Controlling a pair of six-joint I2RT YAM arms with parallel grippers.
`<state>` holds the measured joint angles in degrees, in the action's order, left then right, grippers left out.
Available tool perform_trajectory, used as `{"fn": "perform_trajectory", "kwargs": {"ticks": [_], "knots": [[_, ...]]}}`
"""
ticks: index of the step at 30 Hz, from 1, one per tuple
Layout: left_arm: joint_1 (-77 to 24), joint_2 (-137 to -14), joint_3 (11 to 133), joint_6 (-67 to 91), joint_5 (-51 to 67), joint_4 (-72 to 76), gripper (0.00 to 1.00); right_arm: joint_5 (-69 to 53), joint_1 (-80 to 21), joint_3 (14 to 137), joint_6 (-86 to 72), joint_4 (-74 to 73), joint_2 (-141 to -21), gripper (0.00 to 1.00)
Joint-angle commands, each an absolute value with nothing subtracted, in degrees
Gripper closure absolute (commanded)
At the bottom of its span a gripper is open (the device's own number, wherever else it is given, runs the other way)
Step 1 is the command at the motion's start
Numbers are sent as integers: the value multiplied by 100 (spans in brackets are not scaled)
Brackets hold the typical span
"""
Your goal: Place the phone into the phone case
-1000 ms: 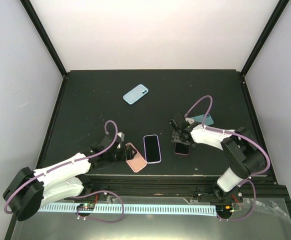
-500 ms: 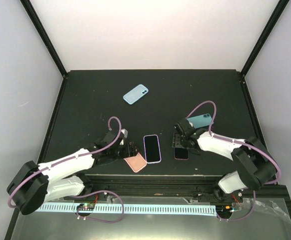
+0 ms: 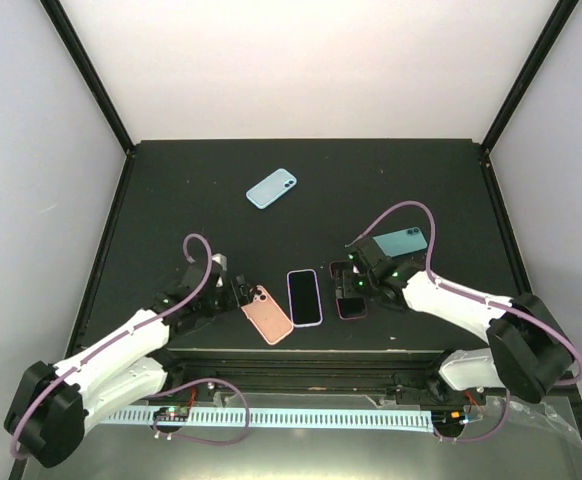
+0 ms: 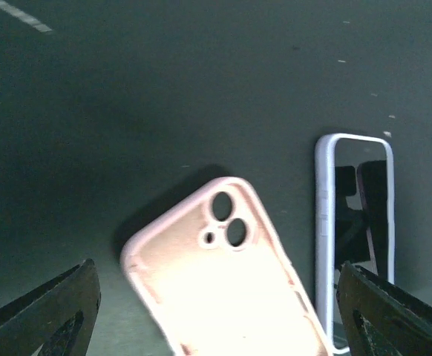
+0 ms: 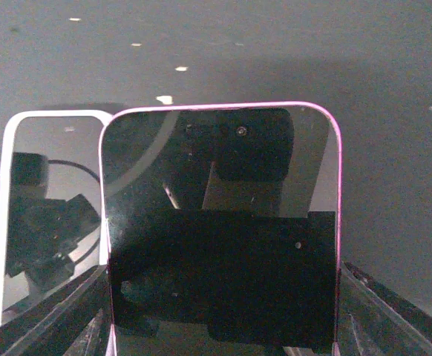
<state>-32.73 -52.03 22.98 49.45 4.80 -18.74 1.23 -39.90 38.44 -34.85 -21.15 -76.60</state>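
Note:
An empty pink phone case point(image 3: 269, 313) lies open side up on the black table; in the left wrist view point(image 4: 223, 282) it sits between my wide-apart fingers point(image 4: 53, 311), touching neither. My left gripper point(image 3: 237, 296) is open at the case's left end. My right gripper point(image 3: 348, 287) is shut on a pink-edged phone point(image 3: 350, 303), screen up. In the right wrist view the phone point(image 5: 220, 222) fills the gap between the fingers point(image 5: 60, 311). A lavender-edged phone point(image 3: 304, 297) lies between the case and the held phone, and shows in both wrist views point(image 4: 353, 237) point(image 5: 45, 215).
A teal phone point(image 3: 403, 240) lies face down behind the right arm. A light blue phone or case point(image 3: 272, 188) lies at the back middle. The table's front edge point(image 3: 301, 352) runs just below the pink case. Black frame posts stand at the back corners.
My right gripper has carried the pink-edged phone left, up close to the lavender-edged phone. My left arm has drawn back to the left, uncovering the pink case, which has stayed where it was.

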Motion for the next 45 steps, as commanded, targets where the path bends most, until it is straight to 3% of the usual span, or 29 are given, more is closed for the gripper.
{"fn": "perform_trajectory", "kwargs": {"ticks": [1,15,23,45], "knots": [[-2794,-4912,1944,4835,870,-1956,11,-227,-4320,4202,-3297,-1622,-7404,31],[-1296,-4443,1186,4931,2503,-1434,12,-196,-5702,5291,-3120,-782,-8505,31],[-685,-4012,1028,4962,2722,-1669,12,73,-6313,5632,-2903,-149,-9256,31],[-353,-3866,916,4944,2883,-1897,12,428,-6775,5631,-2788,757,-10190,32]]}}
